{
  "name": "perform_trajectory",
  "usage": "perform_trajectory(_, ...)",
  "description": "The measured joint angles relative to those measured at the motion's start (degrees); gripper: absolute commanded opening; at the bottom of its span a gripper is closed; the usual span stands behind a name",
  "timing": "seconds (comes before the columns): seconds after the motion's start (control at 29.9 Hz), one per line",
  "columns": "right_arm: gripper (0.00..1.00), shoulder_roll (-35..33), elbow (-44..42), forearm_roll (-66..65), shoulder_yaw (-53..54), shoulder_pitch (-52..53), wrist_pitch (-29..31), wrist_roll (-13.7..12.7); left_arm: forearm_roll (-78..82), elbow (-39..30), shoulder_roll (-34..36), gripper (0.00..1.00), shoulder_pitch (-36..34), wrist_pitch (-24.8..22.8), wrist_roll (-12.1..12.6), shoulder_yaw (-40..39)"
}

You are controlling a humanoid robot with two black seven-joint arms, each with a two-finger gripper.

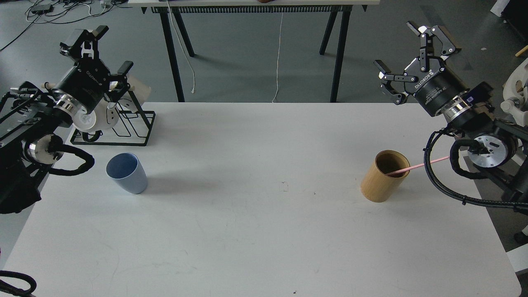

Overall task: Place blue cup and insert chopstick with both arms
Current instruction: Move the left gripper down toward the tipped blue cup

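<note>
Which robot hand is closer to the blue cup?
Left. The left end effector hangs above and behind the blue cup; the right end effector is far across the table.

The table [264,231] is matt white, faintly scuffed. At nine o'clock the cup [127,173] looks smooth, satin blue. At three o'clock the holder [384,176] is smooth tan bamboo. At ten o'clock the rack [119,128] is thin black wire.

one blue cup [127,173], one pink chopstick [418,166], one bamboo holder [383,176], two hands

"ROBOTIQ" on both grippers' black bodies [429,82]
</note>
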Motion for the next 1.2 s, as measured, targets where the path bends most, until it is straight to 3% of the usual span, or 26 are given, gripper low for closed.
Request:
perform_trajectory(0.3, 0.97, -0.08, -0.15, 0.00, 0.88, -0.58, 0.00, 0.00, -2.13, 2.47, 1.00, 0.99, 0.72, 0.00, 0.00, -5.05)
perform_trajectory(0.63, 0.97, -0.11, -0.70, -0.10, 1.04, -0.89, 0.00, 0.00, 8.72, 0.18, 13.02, 0.99, -6.81, 0.00, 0.01, -3.98)
perform_trajectory(0.74, 0.97, -0.07, -0.54, -0.10, 1.42, -0.90, 0.00, 0.00, 17.40, -6.91, 17.71, 0.99, -8.60, -0.03, 0.01, -3.95)
perform_trajectory(0.94, 0.97, 0.00, -0.51, -0.10, 1.61, -2.42, 0.00, 0.00, 34.06, -29.38, 31.75, 0.99, -9.57, -0.03, 0.01, 0.05)
perform_trajectory(1.07, 0.97, -0.37, -0.52, -0.10, 1.61, -3.49, 0.00, 0.00, 50.57, -34.03, 35.19, 0.99, -9.83, -0.02, 0.01, 6.05)
perform_trajectory(1.2, 0.97, -0.56, -0.57, -0.10, 1.61, -4.11, 0.00, 0.00, 67.05, -34.13, 35.34, 0.99, -9.79, -0.01, 0.01, 11.84)
